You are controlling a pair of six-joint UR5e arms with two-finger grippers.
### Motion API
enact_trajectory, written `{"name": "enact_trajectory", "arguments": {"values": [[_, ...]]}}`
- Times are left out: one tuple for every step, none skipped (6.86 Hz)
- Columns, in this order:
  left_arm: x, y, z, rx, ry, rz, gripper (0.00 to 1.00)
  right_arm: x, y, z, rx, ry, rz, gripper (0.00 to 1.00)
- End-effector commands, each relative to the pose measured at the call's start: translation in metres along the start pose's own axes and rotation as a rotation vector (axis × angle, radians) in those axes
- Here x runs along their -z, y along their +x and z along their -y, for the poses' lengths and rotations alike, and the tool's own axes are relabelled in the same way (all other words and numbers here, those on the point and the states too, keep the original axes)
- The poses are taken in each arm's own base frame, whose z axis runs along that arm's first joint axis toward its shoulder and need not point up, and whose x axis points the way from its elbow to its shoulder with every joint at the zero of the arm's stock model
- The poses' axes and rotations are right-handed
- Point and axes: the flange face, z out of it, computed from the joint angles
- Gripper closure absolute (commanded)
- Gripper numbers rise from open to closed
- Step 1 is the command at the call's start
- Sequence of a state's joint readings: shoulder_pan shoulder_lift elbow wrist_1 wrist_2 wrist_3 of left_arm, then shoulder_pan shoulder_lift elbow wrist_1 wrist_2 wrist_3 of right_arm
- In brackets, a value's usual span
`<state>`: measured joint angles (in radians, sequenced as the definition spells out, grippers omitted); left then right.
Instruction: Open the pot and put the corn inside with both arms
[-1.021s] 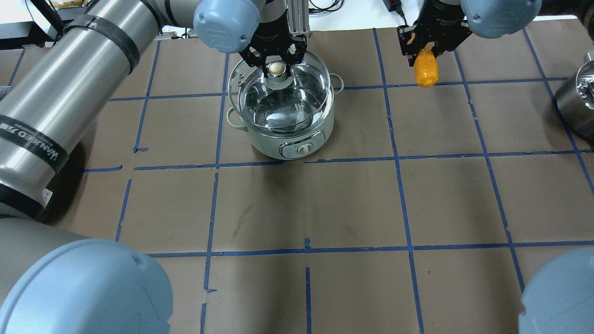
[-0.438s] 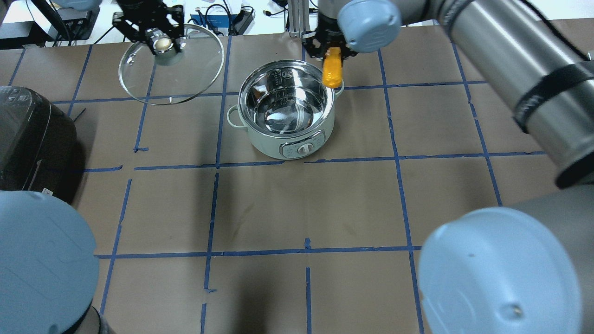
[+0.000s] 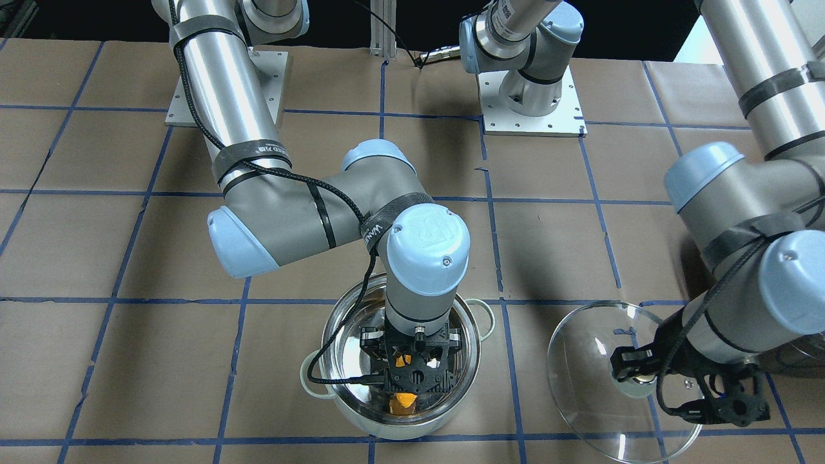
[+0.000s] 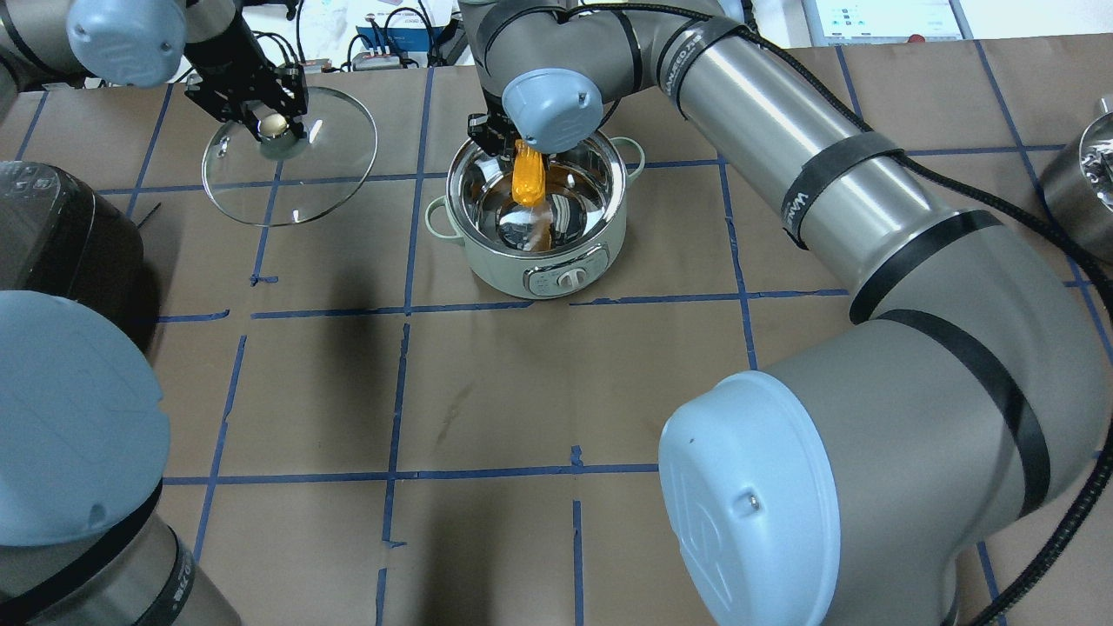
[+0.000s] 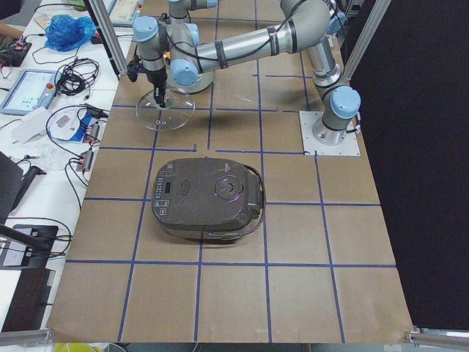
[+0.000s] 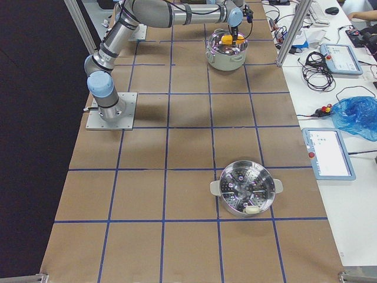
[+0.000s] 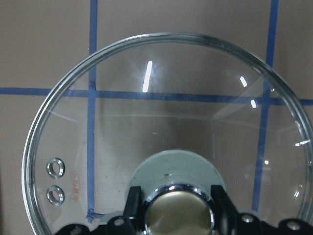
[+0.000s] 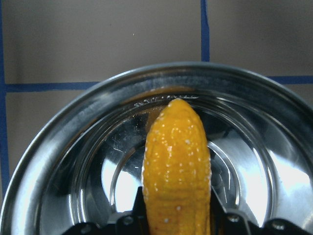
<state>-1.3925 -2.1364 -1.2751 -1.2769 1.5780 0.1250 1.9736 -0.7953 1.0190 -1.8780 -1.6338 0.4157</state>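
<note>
**Pot (image 4: 509, 261) mouth, upper centre of the overhead view:** partly covered by the right gripper (image 3: 406, 386) and the corn (image 4: 528, 178) clamped in it. Much of the steel inside is left in view.

**Upper left:** taken up by the lid (image 4: 335, 165), gripped at its knob by the left gripper (image 4: 271, 122).

**Left edge:** blocked by a dark rice cooker (image 4: 61, 235).

**Right edge:** blocked by a steel steamer pot (image 4: 1074, 187).

**Lower right to upper centre:** crossed by the right arm (image 4: 783, 113).

**Centre and lower centre:** bare table (image 4: 565, 382) paper is shown.

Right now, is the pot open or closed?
Open. The left gripper holds the glass lid aside, away from the pot; the corn hangs over its uncovered inside.
</note>
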Motion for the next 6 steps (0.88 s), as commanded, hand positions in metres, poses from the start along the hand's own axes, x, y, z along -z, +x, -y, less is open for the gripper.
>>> {"name": "enact_trajectory", "arguments": {"values": [[-0.07, 0.003, -0.019, -0.01, -0.014, -0.008, 0.98, -0.035, 0.0, -0.013, 0.021, -0.052, -0.022, 0.78], [-0.083, 0.006, -0.028, -0.012, -0.026, -0.035, 0.98, -0.042, 0.003, -0.015, 0.015, -0.059, -0.034, 0.34], [-0.087, 0.011, -0.032, -0.011, -0.031, -0.064, 0.96, -0.04, 0.003, -0.013, 0.007, -0.044, -0.031, 0.0], [-0.087, 0.012, -0.033, -0.011, -0.033, -0.066, 0.55, -0.027, 0.004, -0.01, 0.003, -0.025, -0.021, 0.0], [-0.091, 0.012, -0.034, 0.0, -0.04, -0.068, 0.01, 0.012, 0.019, -0.003, -0.006, 0.018, 0.003, 0.0], [-0.087, 0.011, -0.033, -0.006, -0.033, -0.061, 0.0, 0.089, 0.063, -0.005, -0.055, 0.069, 0.016, 0.0]]}}
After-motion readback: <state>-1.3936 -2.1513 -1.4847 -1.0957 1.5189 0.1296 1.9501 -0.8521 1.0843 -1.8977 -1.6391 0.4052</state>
